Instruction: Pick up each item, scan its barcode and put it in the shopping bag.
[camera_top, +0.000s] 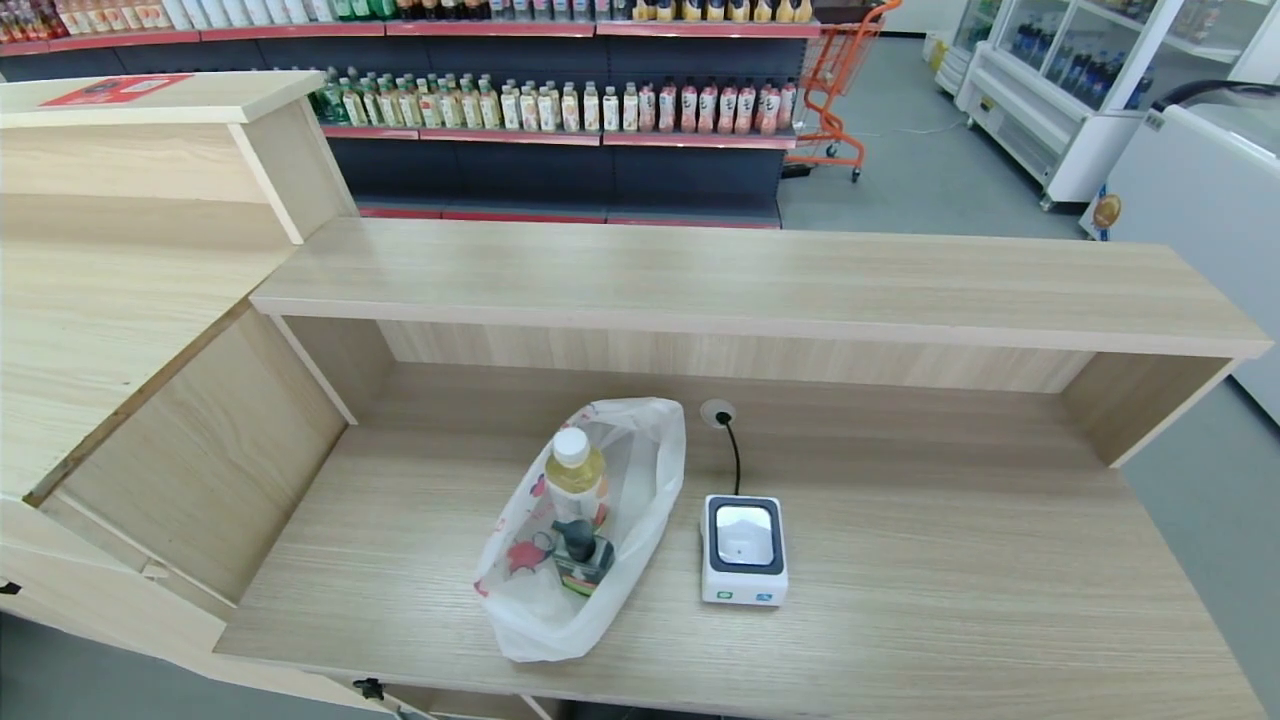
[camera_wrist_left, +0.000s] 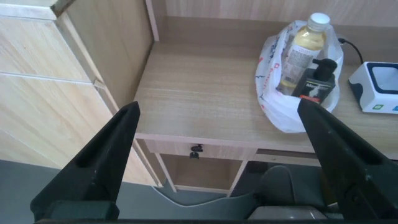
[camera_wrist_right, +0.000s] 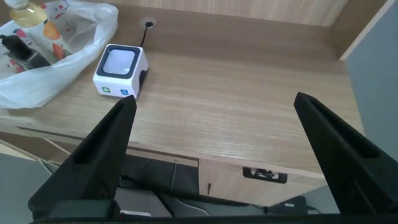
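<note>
A light wooden checkout counter (camera_top: 900, 560) spans the scene, with a raised ledge (camera_top: 760, 280) along its far side and a taller wooden unit (camera_top: 120, 260) joining it on the robot's left. Beyond the ledge, long store shelves (camera_top: 560, 105) carry rows of drink bottles, glass-fronted chillers (camera_top: 1060, 90) stand farther to the right, and an orange shopping trolley (camera_top: 840, 90) is parked between the two. On the counter's lower surface, left of centre, lies a white translucent shopping bag (camera_top: 540, 625) with its mouth open upward. Both arms are held off the near edge of the counter. The left gripper (camera_wrist_left: 219, 107) has its two dark fingers (camera_wrist_left: 106, 155) spread wide with nothing between them, and it sits off the counter's left front corner, well apart from the bag. The right gripper (camera_wrist_right: 214, 101) has its fingers (camera_wrist_right: 336, 143) just as far apart and empty, facing the bare right half of the surface. Just right of the bag, close but apart from it, sits a white barcode scanner (camera_top: 743, 550) with a dark-framed window facing up. Inside the bag stands a drink bottle (camera_top: 576, 480) of yellowish liquid with a white cap, and a black pump-top bottle (camera_top: 580, 550) rests against its near side. A thin black cable (camera_top: 735, 455) runs from the scanner's back into a round grommet hole (camera_top: 717, 411).
</note>
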